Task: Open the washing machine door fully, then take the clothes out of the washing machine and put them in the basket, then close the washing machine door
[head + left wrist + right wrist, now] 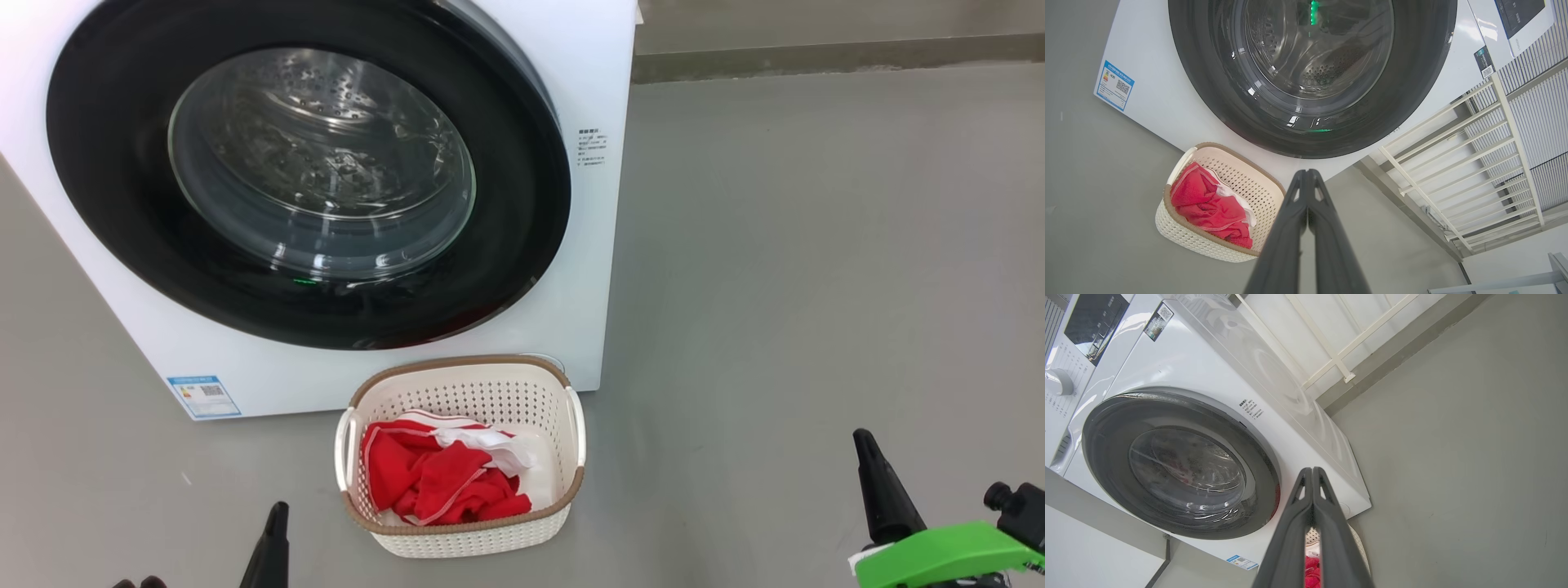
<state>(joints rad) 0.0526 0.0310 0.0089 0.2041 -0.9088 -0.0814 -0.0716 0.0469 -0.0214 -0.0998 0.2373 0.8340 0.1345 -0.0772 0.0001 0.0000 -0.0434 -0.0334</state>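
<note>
The washing machine stands at the upper left of the head view. Its door lies shut against the white front, and the steel drum shows through the glass. On the floor just in front sits the basket with the red clothes heaped inside. My left gripper is low at the left, short of the basket, fingers pressed together and empty. My right gripper is far to the basket's right, also shut and empty. The left wrist view shows its gripper beside the basket and clothes. The right gripper points toward the door.
Bare grey floor spreads to the right of the machine up to a low wall ledge. A white barred rack stands against the wall behind. The machine's control panel sits above its door.
</note>
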